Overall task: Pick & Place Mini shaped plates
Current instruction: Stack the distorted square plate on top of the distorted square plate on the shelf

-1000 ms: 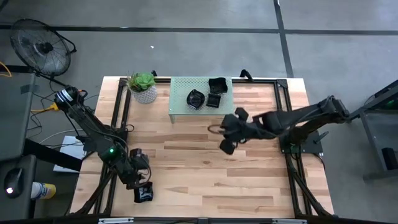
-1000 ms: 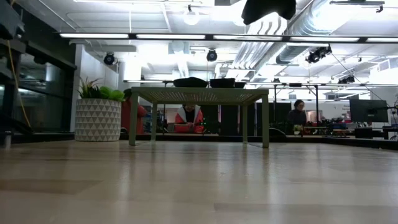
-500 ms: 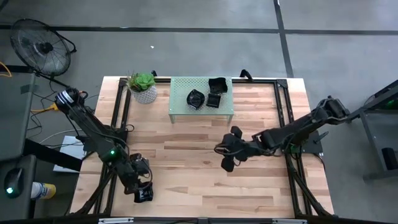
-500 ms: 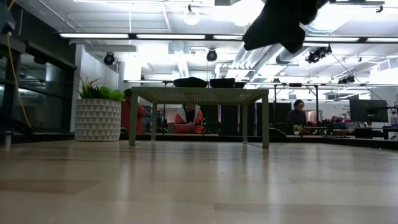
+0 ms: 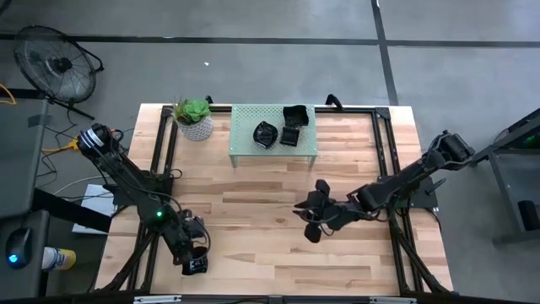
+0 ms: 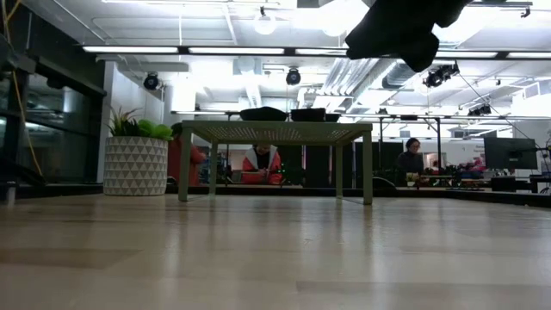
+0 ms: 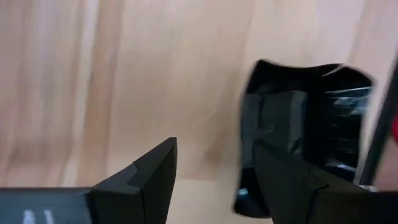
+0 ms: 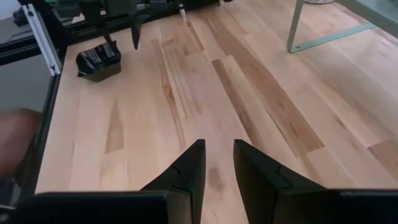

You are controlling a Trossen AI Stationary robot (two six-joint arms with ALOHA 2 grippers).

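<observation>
Right tool (image 5: 310,221), narrowly spread and empty, has swung nearer; left tool (image 5: 192,257) spread beside a plate (image 5: 196,266).

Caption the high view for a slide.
Left gripper by a plate; right gripper mid-table; more plates on the stand.

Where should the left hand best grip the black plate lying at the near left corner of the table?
Probably on a raised side edge of the black plate, from above. It lies flat on the wood table, with a shallow upright rim that the fingers could pinch. The open left hand hovers beside it.
</observation>
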